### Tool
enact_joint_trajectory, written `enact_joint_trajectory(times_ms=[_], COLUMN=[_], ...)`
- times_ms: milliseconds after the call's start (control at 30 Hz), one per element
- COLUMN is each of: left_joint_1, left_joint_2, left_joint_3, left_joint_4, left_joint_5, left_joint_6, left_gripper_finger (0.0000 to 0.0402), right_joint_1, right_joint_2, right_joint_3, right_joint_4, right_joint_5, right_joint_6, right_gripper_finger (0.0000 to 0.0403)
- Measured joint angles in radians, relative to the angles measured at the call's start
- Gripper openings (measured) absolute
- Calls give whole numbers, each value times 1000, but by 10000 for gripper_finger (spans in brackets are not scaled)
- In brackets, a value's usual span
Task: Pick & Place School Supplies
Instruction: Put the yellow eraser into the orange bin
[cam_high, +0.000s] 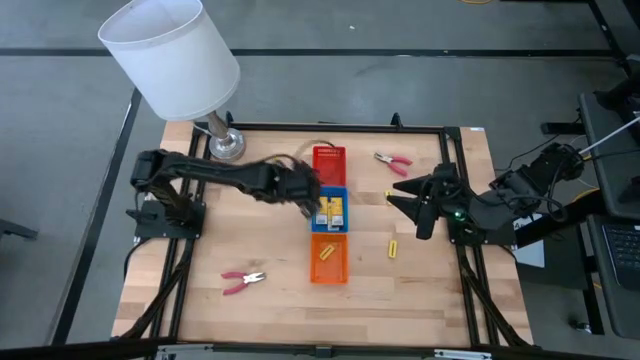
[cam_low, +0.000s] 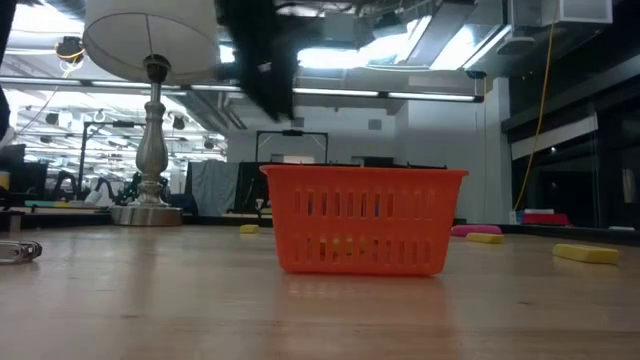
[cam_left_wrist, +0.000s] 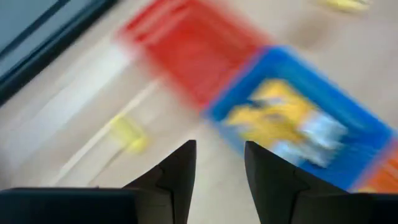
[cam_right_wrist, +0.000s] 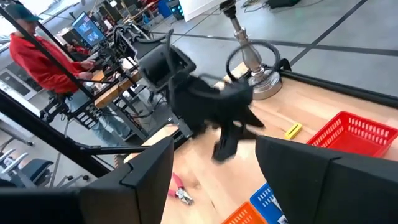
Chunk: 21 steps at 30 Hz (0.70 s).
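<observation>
- Yellow packets (cam_high: 333, 211) with dark marks: piled in the blue tray.
- Yellow stick (cam_high: 392, 248): flat on the table, right of the orange tray.
- Pliers (cam_high: 243, 281), red handles: flat, front-left of the table.
- Second pliers (cam_high: 393, 161): flat, back-right, near the red tray.

Seen from above, the left gripper (cam_high: 318, 207) hovers at the blue rectangular plastic tray (cam_high: 333, 192) holding yellow packets (cam_high: 333, 213); the right gripper (cam_high: 408, 203) waits, fingers apart, right of that tray.
</observation>
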Motion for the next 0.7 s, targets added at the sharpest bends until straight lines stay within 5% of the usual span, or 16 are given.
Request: enact_joint_trajectory(times_ms=[133,333,700], left_joint_1=[86,262,356], left_joint_2=[-23,23,39], left_joint_3=[-61,-205,-302], left_joint_4=[-68,-46,227], left_joint_5=[-13,124,200], left_joint_6=[-252,-459,-334], left_gripper_finger=[141,169,214], right_joint_1=[14,14,14], right_joint_2=[0,0,0], right_joint_3=[0,0,0], right_joint_4=[0,0,0], right_joint_5=[38,47,59], right_joint_6=[-1,-8,-1], right_gripper_finger=[233,233,233])
